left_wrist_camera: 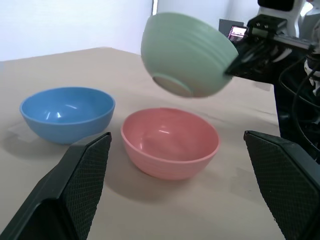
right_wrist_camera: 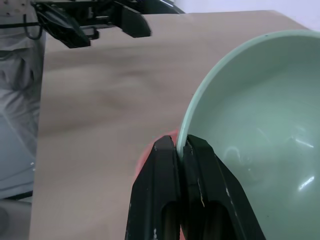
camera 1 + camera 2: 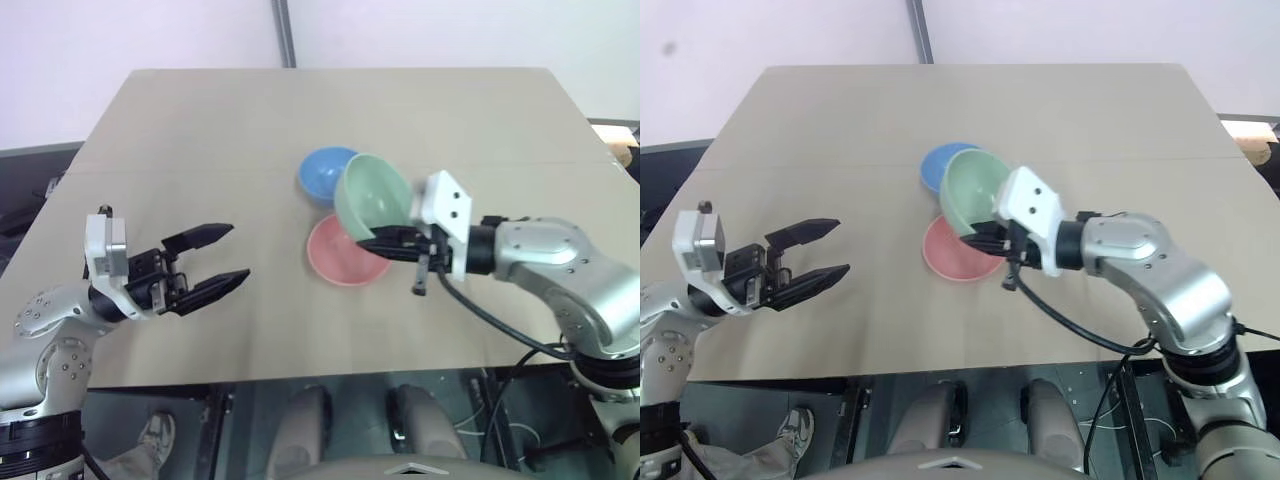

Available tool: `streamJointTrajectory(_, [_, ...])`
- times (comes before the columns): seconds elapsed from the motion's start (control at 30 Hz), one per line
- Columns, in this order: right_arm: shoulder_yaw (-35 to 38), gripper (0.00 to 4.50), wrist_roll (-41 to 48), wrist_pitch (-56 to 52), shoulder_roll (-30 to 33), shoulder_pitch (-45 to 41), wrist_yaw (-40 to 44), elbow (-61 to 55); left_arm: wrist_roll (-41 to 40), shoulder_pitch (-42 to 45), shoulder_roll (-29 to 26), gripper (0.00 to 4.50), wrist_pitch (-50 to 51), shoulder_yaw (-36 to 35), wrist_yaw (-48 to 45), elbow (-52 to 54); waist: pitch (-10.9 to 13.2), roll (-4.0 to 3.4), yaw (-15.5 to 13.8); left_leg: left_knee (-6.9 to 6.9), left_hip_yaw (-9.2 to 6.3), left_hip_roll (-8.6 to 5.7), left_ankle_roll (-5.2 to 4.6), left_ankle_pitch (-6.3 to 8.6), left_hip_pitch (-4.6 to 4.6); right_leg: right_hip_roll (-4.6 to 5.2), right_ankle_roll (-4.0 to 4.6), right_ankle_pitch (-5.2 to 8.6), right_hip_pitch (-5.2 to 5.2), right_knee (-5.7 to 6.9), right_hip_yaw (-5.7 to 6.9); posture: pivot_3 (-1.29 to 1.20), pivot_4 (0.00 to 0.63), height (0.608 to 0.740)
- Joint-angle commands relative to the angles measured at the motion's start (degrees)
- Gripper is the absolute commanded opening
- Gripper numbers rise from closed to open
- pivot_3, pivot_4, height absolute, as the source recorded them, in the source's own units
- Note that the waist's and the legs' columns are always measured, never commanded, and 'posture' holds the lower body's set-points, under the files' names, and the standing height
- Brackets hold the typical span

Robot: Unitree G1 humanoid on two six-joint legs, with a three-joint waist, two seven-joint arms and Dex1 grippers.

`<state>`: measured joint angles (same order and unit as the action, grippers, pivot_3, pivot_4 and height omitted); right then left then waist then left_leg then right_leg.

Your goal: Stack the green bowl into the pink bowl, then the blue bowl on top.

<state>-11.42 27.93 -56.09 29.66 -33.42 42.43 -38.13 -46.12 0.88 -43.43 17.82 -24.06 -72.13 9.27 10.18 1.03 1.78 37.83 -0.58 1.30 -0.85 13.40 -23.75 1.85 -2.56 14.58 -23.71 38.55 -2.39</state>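
Item one, the green bowl [image 3: 372,197]: you are looking at it lifted clear of the table [image 3: 200,130], tilted on its side so its hollow is facing toward you, and hanging above the pink bowl without touching it. Its rim is sitting pinched between the two black fingers of the right gripper [image 2: 181,150], which is clamping shut on the bowl's edge, one finger inside and one outside.

Item two, the pink bowl [image 1: 170,141]: you are seeing it standing upright and empty on the tabletop, directly beneath the raised green one.

Item three, the blue bowl [image 1: 67,112]: it is standing upright on the table just beside the pink bowl, on the far side from you, also empty. Whether the two are touching, you cannot tell.

Item four, the left gripper [image 3: 213,260]: you are finding it well apart from the bowls, off to the left over the table, its fingers spreading wide and carrying nothing, aiming across toward the bowls.
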Motion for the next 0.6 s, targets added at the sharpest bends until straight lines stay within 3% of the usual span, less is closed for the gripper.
streamJointTrajectory(0.03, [-1.19, 0.43, 0.29, 2.31, -0.98, -1.43, 0.09, 1.68, 0.73, 1.3, -0.07, 4.5, -1.35, -0.21, -0.25, -0.71, 0.0, 0.01, 0.03, 0.0, 0.0, 0.0, 0.0, 0.0, 0.0, -0.01, 0.0, 0.0, 0.0, 0.01, 0.0, 0.0, 0.15, 0.74])
streamJointTrajectory(0.13, [-4.74, 1.89, -0.77, 6.32, -2.39, -2.65, 2.44, 6.19, 1.66, 3.05, -0.23, 4.5, -1.69, 0.52, -1.11, -2.53, -0.01, 0.01, 0.17, -0.01, -0.03, 0.0, 0.0, 0.0, 0.0, -0.03, 0.0, 0.0, -0.01, 0.02, 0.03, 0.0, 0.15, 0.74])
streamJointTrajectory(0.23, [-5.54, 2.99, -4.06, 9.44, -0.58, -3.44, 2.13, 7.86, 1.89, 4.24, -0.44, 4.5, -1.65, 0.55, -1.29, -3.22, 0.0, 0.01, 0.3, -0.01, -0.02, 0.01, 0.0, 0.0, 0.0, -0.06, 0.0, 0.0, -0.02, 0.04, 0.04, 0.0, 0.15, 0.74])
streamJointTrajectory(0.43, [3.89, 2.99, -0.66, 9.33, -0.61, -8.67, 0.42, 11.08, 2.29, 3.15, 0.14, 4.5, -2.14, -0.19, -0.45, -2.98, 0.01, 0.02, 0.37, -0.01, 0.0, 0.0, 0.0, 0.0, -0.03, 0.0, -0.01, -0.01, -0.02, 0.01, 0.01, 0.0, 0.15, 0.74])
streamJointTrajectory(0.6, [-2.66, 2.99, -11.82, 16.54, -2.94, -15.2, -4.11, 25.77, 2.08, 1.45, 1.25, 4.5, -2.39, -0.84, 1.16, -1.64, 0.0, 0.04, 0.62, -0.02, 0.0, 0.04, 0.0, 0.0, 0.08, -0.08, 0.02, 0.0, -0.03, 0.16, 0.0, 0.0, 0.15, 0.74])
